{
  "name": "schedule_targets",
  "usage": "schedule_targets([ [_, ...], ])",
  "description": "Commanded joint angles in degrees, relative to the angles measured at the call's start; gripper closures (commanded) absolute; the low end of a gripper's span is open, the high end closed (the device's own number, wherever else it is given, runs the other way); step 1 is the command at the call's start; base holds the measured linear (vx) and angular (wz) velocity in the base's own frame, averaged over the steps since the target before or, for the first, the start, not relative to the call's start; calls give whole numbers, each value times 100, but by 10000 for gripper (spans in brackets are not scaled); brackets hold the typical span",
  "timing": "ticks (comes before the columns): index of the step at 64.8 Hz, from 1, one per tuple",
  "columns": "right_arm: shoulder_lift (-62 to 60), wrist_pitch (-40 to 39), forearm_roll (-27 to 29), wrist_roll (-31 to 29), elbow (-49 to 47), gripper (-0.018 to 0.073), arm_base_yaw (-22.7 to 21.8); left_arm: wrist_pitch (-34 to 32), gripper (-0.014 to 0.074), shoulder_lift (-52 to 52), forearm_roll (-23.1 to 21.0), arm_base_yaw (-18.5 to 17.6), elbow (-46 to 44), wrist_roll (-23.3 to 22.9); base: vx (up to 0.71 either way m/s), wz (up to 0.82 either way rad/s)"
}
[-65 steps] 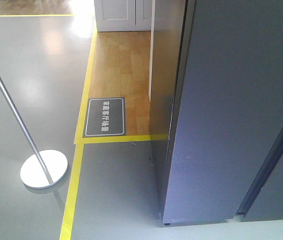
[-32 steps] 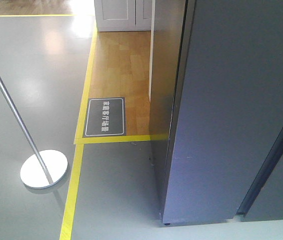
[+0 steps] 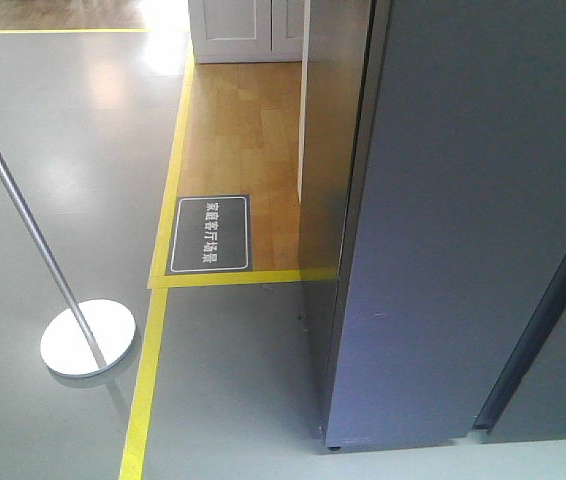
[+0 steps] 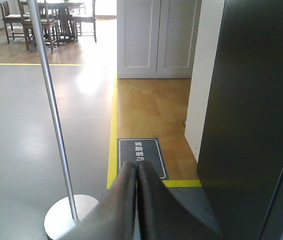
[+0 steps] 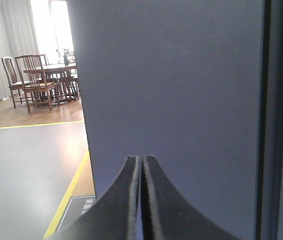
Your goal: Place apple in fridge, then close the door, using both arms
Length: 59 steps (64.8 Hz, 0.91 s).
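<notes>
Door (image 3: 473, 220) on right of front view, tools (image 4: 136, 172) only wrist views

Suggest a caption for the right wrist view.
Shut right tool faces the fridge's dark grey door; dining chairs beyond.

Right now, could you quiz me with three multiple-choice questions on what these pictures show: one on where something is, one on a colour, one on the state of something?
1. Where does the dark floor sign lie?
A. on the wooden floor, just inside the yellow tape
B. on the grey floor beside the pole base
C. on the fridge

2. What colour is the floor tape?
A. blue
B. yellow
C. red

3. How is the left tool?
A. wide open
B. shut on an apple
C. shut, nothing between its fingers

Answers: 1 A, the sign sits on wood, at the tape corner. 2 B, the strip is plainly yellow. 3 C, the two fingers meet, holding nothing.
</notes>
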Motion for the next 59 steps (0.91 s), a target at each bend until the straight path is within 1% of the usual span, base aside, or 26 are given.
schedule_targets([
  [1, -78, -449, -23, -56, -17, 562, -34, -429, 602, -84, 0, -8, -96, -55, 0, 0],
  [59, -78, -449, -23, -54, -17, 562, -34, -429, 602, -84, 0, -8, -96, -55, 0, 0],
])
